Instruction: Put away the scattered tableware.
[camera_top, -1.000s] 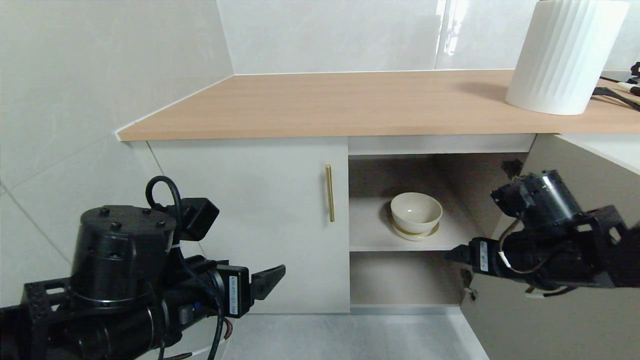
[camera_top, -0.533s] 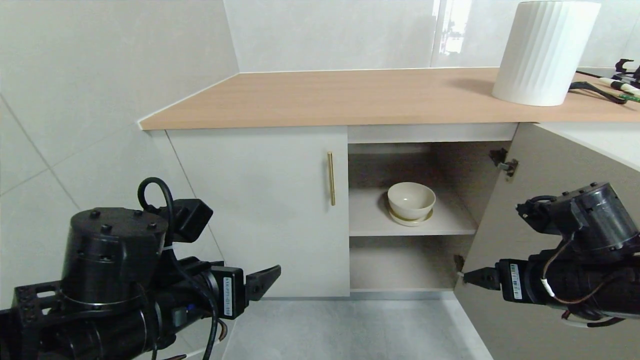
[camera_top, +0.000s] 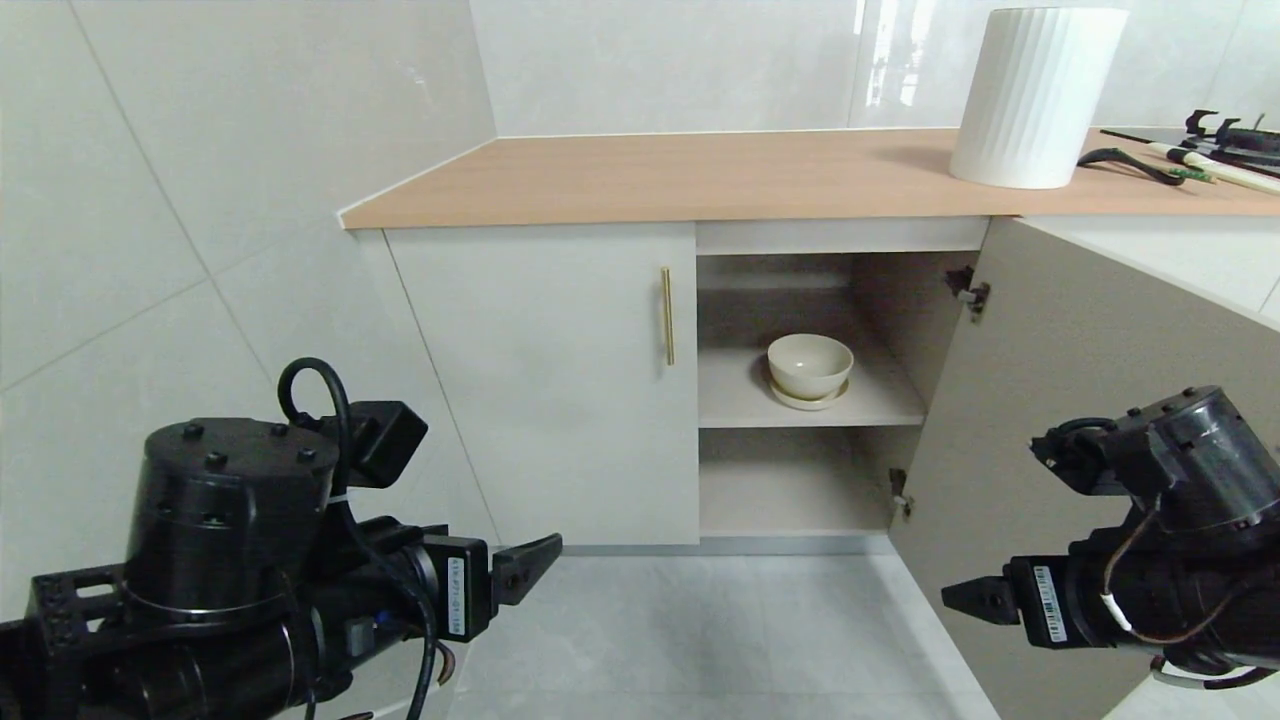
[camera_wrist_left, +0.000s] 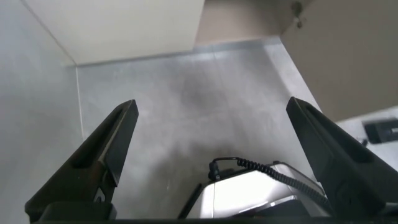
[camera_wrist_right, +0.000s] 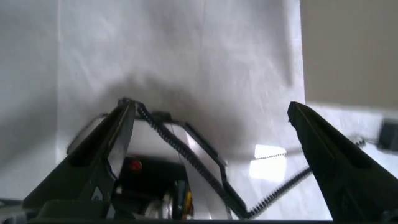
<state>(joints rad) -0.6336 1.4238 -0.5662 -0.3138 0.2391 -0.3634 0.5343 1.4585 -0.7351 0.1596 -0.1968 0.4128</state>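
A cream bowl (camera_top: 810, 364) sits on a small saucer (camera_top: 806, 399) on the middle shelf (camera_top: 735, 400) of the open cabinet. My left gripper (camera_top: 535, 562) hangs low at the left, in front of the closed door, well away from the bowl. It is open over the grey floor (camera_wrist_left: 211, 149), with nothing between its fingers. My right gripper (camera_top: 962, 598) is low at the right, beside the open cabinet door (camera_top: 1080, 400). It is also open and empty (camera_wrist_right: 211, 155).
The left cabinet door (camera_top: 560, 380) is shut and has a brass handle (camera_top: 667, 315). On the wooden countertop (camera_top: 700, 175) stand a white ribbed container (camera_top: 1035, 95) and several utensils (camera_top: 1180, 160) at the far right. Tiled wall rises at the left; grey floor (camera_top: 720, 640) lies open below.
The camera has drawn back from the cabinet, so the whole scene looks smaller and farther. My right gripper has come away from the cabinet opening, to the right. The bowl has not moved.
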